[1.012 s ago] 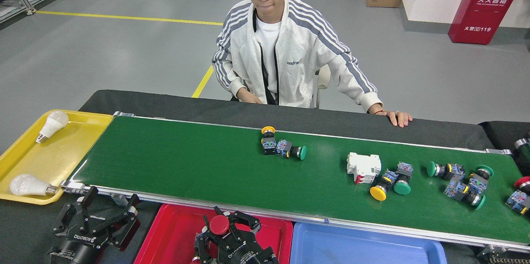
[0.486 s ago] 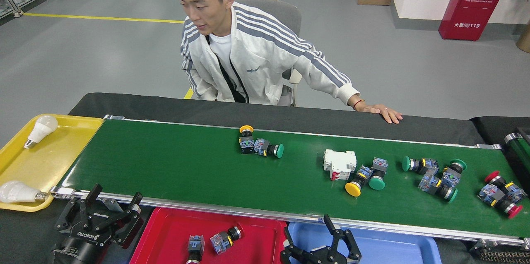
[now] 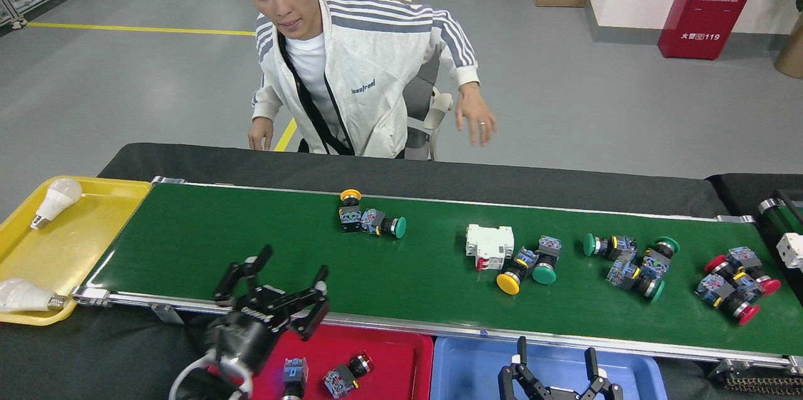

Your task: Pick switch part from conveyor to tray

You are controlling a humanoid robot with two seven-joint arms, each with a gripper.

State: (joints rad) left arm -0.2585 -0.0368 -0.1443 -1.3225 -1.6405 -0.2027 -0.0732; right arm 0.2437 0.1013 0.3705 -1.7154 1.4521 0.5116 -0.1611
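Though (green-capped) switch part point(image 3: 384, 225) crosswise

dark-green conveyor point(image 3: 263, 243) carrying scattered switch parts point(image 3: 371, 223), a white breaker point(image 3: 489, 244)

Dark-green conveyor point(image 3: 251, 243); yellow tray point(image 3: 75, 243), red tray point(image 3: 389, 356), blue tray point(image 3: 464, 368).
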